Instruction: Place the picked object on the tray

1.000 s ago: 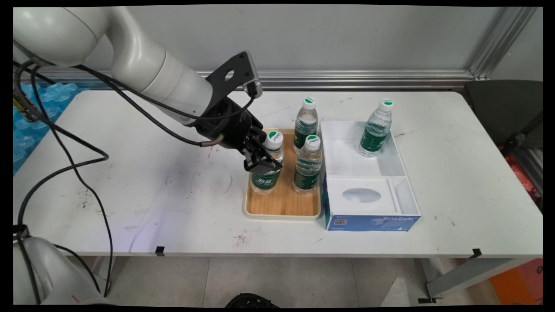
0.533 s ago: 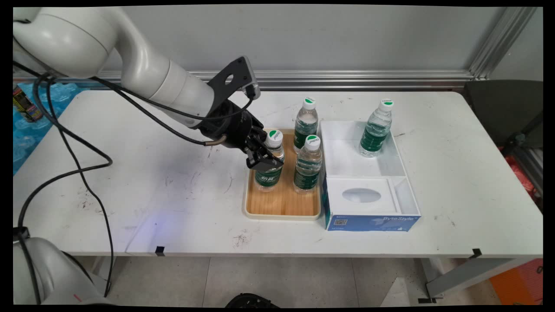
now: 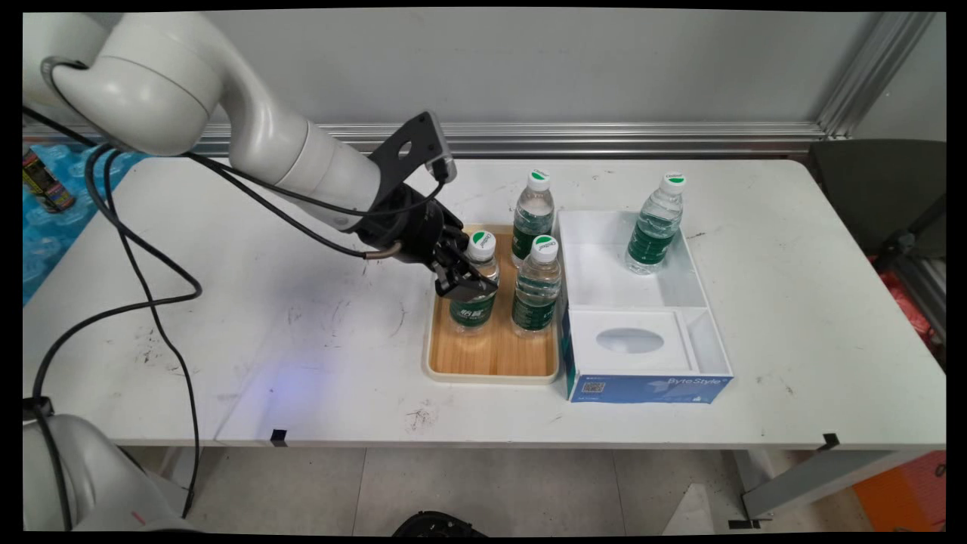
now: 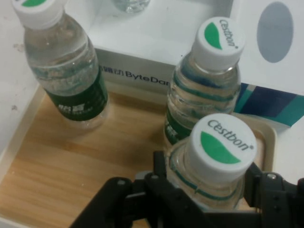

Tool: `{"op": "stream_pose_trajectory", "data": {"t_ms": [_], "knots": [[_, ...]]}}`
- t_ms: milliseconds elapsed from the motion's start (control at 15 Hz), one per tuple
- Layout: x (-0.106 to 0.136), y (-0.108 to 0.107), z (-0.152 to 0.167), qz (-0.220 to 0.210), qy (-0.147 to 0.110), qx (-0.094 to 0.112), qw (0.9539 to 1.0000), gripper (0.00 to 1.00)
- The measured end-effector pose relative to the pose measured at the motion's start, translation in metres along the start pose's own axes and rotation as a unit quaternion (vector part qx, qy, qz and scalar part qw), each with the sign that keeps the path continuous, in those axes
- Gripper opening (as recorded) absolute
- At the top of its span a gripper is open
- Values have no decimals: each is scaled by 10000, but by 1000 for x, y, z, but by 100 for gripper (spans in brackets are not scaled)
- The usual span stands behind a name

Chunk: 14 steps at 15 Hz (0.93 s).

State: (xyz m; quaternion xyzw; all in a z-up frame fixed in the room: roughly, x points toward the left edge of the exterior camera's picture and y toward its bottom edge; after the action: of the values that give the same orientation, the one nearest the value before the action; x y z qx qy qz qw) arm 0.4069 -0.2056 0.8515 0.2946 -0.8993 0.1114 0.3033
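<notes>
My black gripper (image 3: 462, 281) is shut on a clear water bottle (image 3: 476, 298) with a green label and a white cap, gripping it just below the cap over the left half of a wooden tray (image 3: 491, 363). The hand view shows the held bottle (image 4: 216, 152) between the two fingers of the gripper (image 4: 205, 178). A second bottle (image 3: 536, 287) stands close on its right in the tray, and a third (image 3: 532, 215) stands at the tray's far end. From the hand, these are the second bottle (image 4: 209, 76) and the third (image 4: 66, 71) on the tray (image 4: 57, 166).
A white and blue open box (image 3: 642, 378) sits against the tray's right side, with one more bottle (image 3: 654, 227) standing in its far compartment. Black cables hang from the arm over the table's left part.
The gripper and the held bottle have shifted a little to the right over the tray, and the bottle has gone from tilted to nearly upright. The other bottles have not moved.
</notes>
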Motion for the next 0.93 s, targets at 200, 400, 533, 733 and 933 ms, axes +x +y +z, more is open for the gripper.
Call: {"op": "stream_pose_trajectory", "data": {"t_ms": [200, 400, 533, 733, 933], "knots": [[-3, -1, 4, -7, -1, -13, 10000, 0], [-5, -2, 7, -12, 1, -16, 10000, 0], [-7, -4, 10, -19, 5, -14, 10000, 0], [-8, -5, 13, -31, 7, -22, 10000, 0], [-10, -6, 15, -47, 6, -28, 10000, 100]]}}
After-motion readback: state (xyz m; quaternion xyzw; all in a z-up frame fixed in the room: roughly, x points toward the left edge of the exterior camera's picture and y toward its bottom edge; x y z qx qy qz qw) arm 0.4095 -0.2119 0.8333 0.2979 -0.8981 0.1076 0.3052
